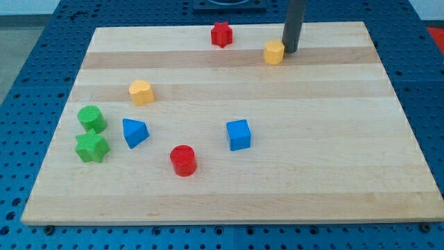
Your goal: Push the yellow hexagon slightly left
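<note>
The yellow hexagon (274, 51) sits near the view's top, right of centre, on the wooden board (229, 201). My tip (289, 51) is the lower end of a dark rod that comes down from the view's top edge. It stands just to the right of the yellow hexagon, touching it or nearly so.
A red star (221, 34) lies at the top centre. A yellow heart (141, 92), a green cylinder (91, 119), a green star (91, 147) and a blue triangle (134, 132) are at the left. A red cylinder (183, 160) and a blue cube (238, 135) lie mid-board.
</note>
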`<state>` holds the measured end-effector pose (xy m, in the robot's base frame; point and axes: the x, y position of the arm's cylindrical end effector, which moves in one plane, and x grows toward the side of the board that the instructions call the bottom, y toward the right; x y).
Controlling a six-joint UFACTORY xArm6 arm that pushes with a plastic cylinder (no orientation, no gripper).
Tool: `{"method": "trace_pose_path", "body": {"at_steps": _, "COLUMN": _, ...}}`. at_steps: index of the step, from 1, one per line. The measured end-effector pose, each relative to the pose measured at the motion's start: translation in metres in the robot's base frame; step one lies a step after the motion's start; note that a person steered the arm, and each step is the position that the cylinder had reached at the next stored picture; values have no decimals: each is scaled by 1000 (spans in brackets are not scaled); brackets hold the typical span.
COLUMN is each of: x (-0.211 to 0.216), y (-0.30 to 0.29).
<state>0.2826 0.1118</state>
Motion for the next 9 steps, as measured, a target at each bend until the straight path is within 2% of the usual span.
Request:
{"method": "trace_pose_path", "body": {"at_steps": 2, "x": 38, "y": -15}}
{"method": "trace_pose_path", "body": {"at_steps": 3, "x": 37, "y": -12}}
{"method": "trace_pose_path", "body": {"at_steps": 4, "x": 25, "y": 35}}
{"method": "trace_pose_path", "body": {"at_steps": 5, "x": 13, "y": 24}}
{"method": "trace_pose_path", "body": {"at_steps": 8, "x": 18, "y": -105}}
{"method": "trace_pose_path", "body": {"at_steps": 9, "x": 36, "y": -117}}
